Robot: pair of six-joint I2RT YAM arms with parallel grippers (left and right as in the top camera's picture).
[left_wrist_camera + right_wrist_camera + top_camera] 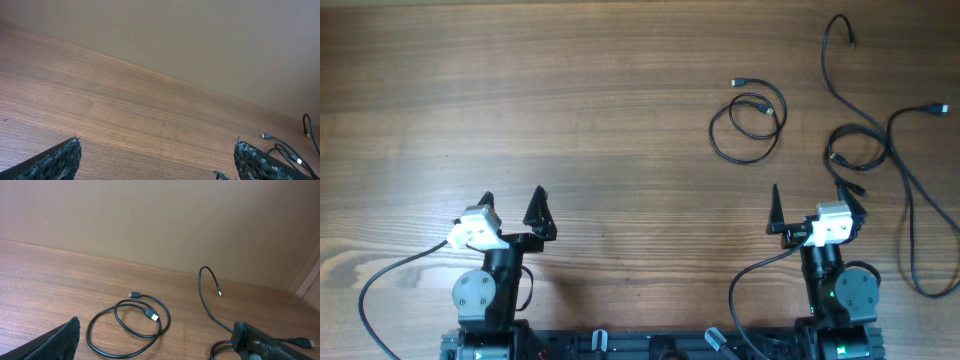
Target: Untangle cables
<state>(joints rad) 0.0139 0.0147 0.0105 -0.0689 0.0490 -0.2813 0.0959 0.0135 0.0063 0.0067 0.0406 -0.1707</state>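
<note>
Left hand point(512, 195) and right hand point(813, 195) both spread wide, thin black cables point(745, 161) looped, grained wooden table point(570, 100)

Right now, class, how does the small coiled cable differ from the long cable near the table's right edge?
The coiled cable sits in a tight double loop; the long cable sprawls in open bends. The coiled cable covers a small patch; the long cable stretches much farther. The coiled cable lies clear of the right gripper; the long cable passes close beside it. Both are thin, black, flat on the table.
</note>
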